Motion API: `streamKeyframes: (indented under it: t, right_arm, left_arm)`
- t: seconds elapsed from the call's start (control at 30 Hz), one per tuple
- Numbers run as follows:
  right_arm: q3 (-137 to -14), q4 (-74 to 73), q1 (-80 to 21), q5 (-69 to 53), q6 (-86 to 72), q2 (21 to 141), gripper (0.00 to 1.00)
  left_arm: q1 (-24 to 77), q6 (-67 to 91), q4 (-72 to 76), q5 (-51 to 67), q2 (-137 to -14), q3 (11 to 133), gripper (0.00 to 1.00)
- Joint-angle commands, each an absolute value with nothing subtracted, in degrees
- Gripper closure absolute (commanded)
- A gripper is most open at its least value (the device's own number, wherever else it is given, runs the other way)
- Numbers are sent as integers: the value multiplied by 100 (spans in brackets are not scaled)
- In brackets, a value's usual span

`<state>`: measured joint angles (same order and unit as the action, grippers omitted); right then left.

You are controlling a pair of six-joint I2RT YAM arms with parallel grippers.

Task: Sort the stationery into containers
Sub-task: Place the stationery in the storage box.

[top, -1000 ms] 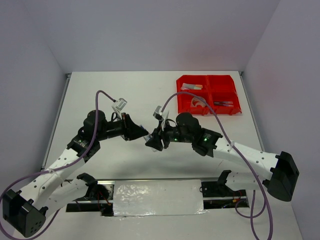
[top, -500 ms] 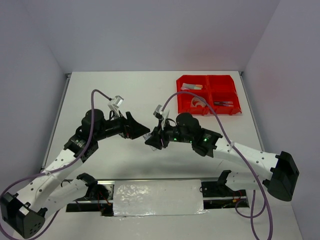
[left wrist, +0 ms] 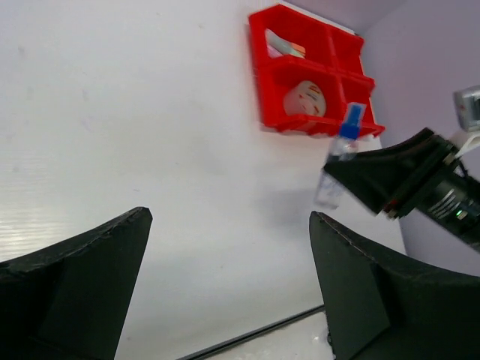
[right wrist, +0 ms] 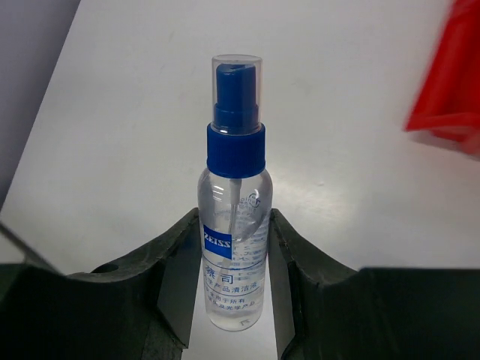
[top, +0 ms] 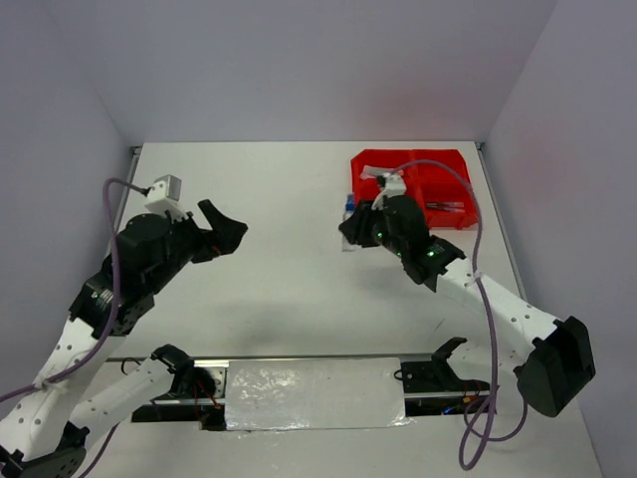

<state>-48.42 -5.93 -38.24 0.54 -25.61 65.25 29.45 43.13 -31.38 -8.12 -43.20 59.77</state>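
Note:
A clear bottle [right wrist: 236,150] with a blue cap stands upright between the fingers of my right gripper [right wrist: 234,216], which is shut on its lower body. From above, that gripper [top: 353,227] carries the bottle [top: 348,207] just off the near-left corner of the red containers [top: 443,159]. My left gripper [top: 227,224] hangs open and empty over the table's left half. Its wrist view looks between its own wide-apart fingers [left wrist: 229,216] at the bottle [left wrist: 339,154], the right gripper [left wrist: 382,180] and the containers [left wrist: 279,19].
A tape roll [left wrist: 307,96] lies in the near-left bin. A pale item [top: 378,171] is in the far-left bin and thin dark pens [top: 445,206] in the near-right one. A red bin corner [right wrist: 450,90] shows at the right wrist's right edge.
The two grippers met at the table's middle; my left gripper opened and drew back to the left. My right gripper closed on the bottle and carried it toward the red containers.

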Motion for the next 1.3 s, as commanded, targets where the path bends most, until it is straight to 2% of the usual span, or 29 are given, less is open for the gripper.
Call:
streamKeyframes:
  t: [0.0,0.2,0.33,0.5,0.57,0.67,0.77,1.0,1.27]
  right_arm:
    - [-4966,-746,-2905,614,-3216,6065,100]
    - [-5378,-800,-1373,256,-3463,6318,100]
    - [-5888,-721,-460,289,-4085,7258,100]
    - [-6441,-465,-44,659,-5219,8609,100]
    - [-7160,-833,174,1018,-5606,9155,100]
    - [-7575,-905,324,1343,-5853,9596,100]
    - [-7962,-949,448,1512,-6169,10062,100]
    - [-8762,-1230,703,1468,-6714,11011,100]
    - [-8569,-730,703,1424,-7418,11259,100]
  left_arm:
    - [2953,3921,-4145,-1476,-4044,6512,1]
    - [2953,3077,-5000,-1117,-3412,6794,1]
    - [2953,2647,-5273,-1634,-2849,6557,1]
    - [2953,2672,-4967,-2197,-1794,5881,1]
    - [2971,2909,-4924,-2206,-1322,5741,1]
    - [2971,2901,-4624,-1987,-627,5563,1]
    - [3023,3014,-4631,-2275,-230,5528,1]
    - [3050,3129,-4764,-2540,-667,5564,1]
    - [2918,3076,-4527,-2584,-1239,5432,1]
